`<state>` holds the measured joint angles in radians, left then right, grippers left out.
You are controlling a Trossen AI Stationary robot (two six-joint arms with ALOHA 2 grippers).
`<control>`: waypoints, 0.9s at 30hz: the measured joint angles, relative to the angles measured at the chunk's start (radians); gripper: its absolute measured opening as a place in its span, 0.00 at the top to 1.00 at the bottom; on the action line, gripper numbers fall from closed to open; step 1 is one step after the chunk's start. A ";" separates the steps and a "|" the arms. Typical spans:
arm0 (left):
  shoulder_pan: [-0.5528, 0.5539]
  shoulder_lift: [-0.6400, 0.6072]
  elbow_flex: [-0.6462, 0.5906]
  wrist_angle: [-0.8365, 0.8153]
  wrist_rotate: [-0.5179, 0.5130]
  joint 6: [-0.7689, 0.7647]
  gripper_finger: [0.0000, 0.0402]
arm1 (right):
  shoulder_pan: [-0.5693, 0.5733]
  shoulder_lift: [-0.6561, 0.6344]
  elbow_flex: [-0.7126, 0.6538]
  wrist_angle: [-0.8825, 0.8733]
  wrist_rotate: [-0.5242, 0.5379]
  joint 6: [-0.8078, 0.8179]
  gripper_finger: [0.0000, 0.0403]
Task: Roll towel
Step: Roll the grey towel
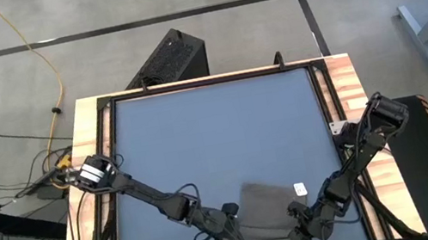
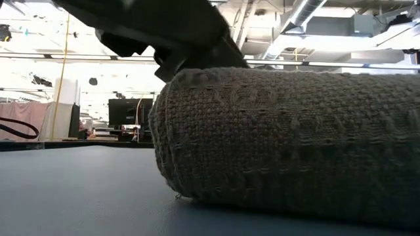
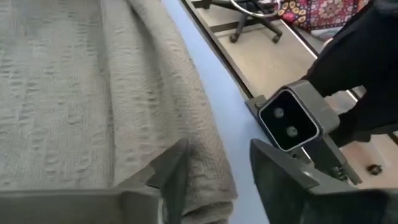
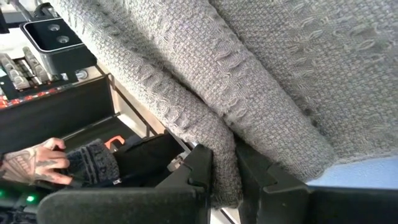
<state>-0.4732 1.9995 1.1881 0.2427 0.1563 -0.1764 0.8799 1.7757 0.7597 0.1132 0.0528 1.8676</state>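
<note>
Two tools at the desk's (image 1: 215, 128) near edge — towel (image 1: 272, 206) rolled crosswise between them: left tool (image 1: 232, 237) parted at one end, right tool (image 1: 304, 229) clamped on the other.

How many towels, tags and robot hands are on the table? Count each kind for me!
Towel: 1
White tag on the towel: 1
Robot hands: 2, the left hand and the right hand, both at the towel's rolled edge
Total: 4
</note>
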 joint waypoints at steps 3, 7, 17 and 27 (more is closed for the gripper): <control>0.000 0.000 0.000 -0.006 -0.022 0.028 0.53 | -0.001 0.000 0.000 0.000 0.003 0.003 0.85; 0.000 0.001 0.000 -0.007 -0.057 0.045 0.43 | -0.001 0.000 0.000 0.001 0.005 0.016 0.85; -0.023 0.079 0.009 0.046 -0.060 -0.020 0.36 | -0.001 0.000 -0.001 0.003 0.011 0.029 0.85; 0.023 0.079 0.011 -0.028 -0.123 -0.214 0.56 | 0.026 0.001 -0.001 0.012 0.040 0.073 0.85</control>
<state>-0.4506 2.0789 1.1992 0.2151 0.0331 -0.3908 0.9054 1.7767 0.7589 0.1251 0.0929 1.9411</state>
